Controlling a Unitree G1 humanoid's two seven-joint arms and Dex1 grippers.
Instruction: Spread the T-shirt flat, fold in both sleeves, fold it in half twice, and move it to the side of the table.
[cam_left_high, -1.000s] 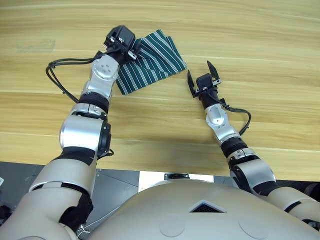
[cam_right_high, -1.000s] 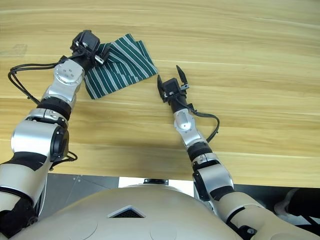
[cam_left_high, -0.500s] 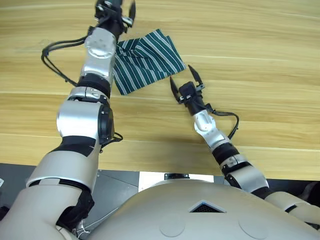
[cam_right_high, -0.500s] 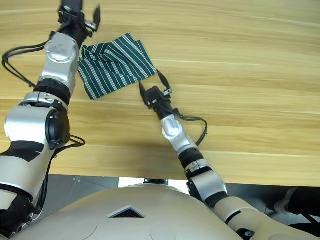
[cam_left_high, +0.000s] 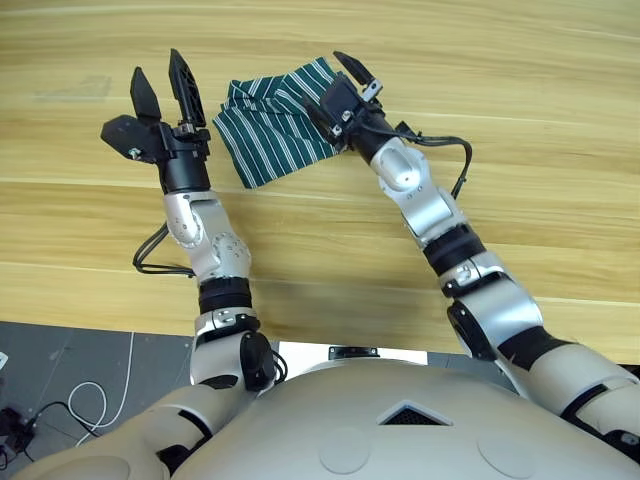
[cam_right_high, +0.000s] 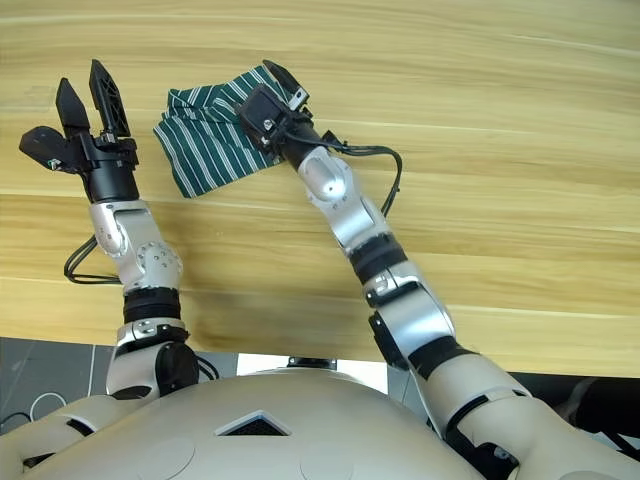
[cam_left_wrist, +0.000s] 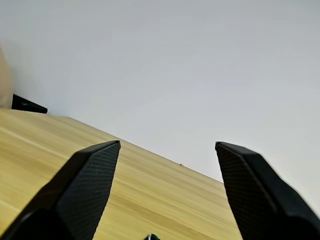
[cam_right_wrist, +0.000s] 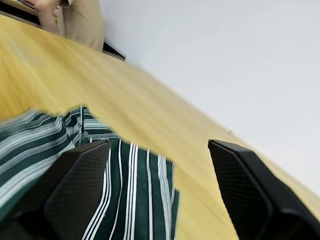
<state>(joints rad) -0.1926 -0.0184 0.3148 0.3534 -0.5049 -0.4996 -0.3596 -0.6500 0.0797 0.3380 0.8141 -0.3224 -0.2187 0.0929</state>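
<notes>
The T-shirt (cam_left_high: 268, 128), green with white stripes, lies folded into a small bundle on the far middle of the wooden table (cam_left_high: 520, 90). My left gripper (cam_left_high: 160, 92) is held up to the left of the bundle, apart from it, open and holding nothing. In the left wrist view its fingers (cam_left_wrist: 87, 185) stand wide apart against the table and a white wall. My right gripper (cam_left_high: 352, 76) is open at the shirt's far right corner. In the right wrist view the striped cloth (cam_right_wrist: 135, 200) lies just under and between the spread fingers (cam_right_wrist: 75, 180).
Bare wood extends on every side of the bundle, widest to the right (cam_right_high: 500, 150). The table's near edge (cam_left_high: 330, 338) runs just in front of me. A white wall (cam_left_wrist: 200, 60) stands beyond the far edge.
My left gripper let go of the shirt's far left corner, opened, and drew back to the left. My right arm reached forward from the bare table onto the shirt's right corner.
</notes>
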